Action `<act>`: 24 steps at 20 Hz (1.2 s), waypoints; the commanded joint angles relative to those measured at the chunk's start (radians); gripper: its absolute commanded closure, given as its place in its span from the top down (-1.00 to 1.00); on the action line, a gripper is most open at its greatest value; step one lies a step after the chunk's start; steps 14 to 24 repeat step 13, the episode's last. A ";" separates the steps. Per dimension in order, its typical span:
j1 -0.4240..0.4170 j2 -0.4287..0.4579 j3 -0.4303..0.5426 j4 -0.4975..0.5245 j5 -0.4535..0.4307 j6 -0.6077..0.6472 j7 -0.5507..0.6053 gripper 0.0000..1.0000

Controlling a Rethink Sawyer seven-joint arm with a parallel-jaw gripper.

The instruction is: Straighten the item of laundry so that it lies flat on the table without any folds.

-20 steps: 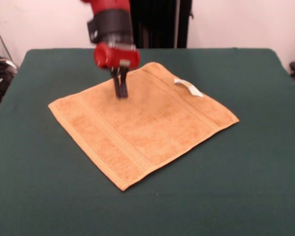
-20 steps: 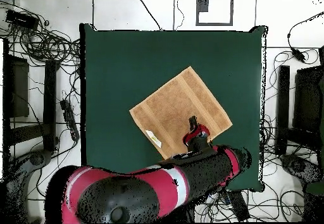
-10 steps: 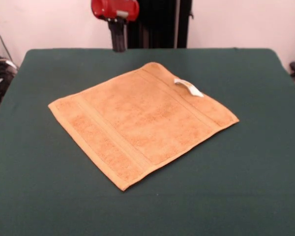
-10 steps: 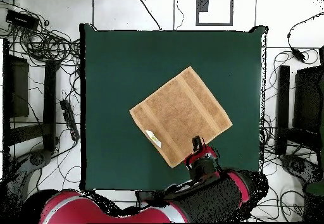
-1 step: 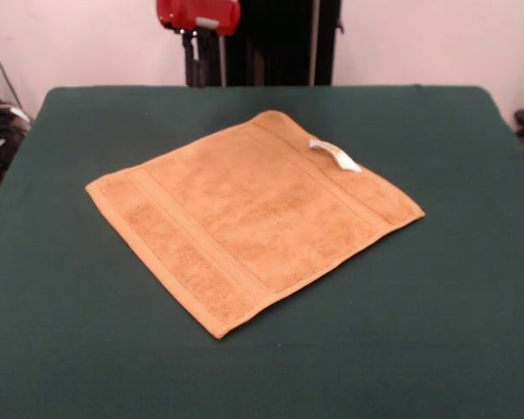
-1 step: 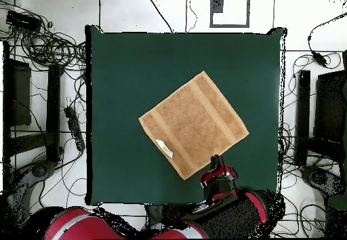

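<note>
While end effector hovers apart — shut, towel flat

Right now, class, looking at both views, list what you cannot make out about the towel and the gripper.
1. The towel's underside: hidden in both views by the towel itself.
2. Any print on the white tag: too small in both views.
3. Most of the arm: cut off by the top edge in the front view, partly by the bottom edge overhead.
4. Exact height of the gripper above the table: neither view settles it.
</note>
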 commanded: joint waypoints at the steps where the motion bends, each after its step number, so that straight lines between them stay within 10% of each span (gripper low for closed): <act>1: -0.030 0.063 0.215 0.064 0.132 0.015 0.065 -1.00; 24: -0.008 0.057 0.249 0.055 0.170 0.070 0.054 -1.00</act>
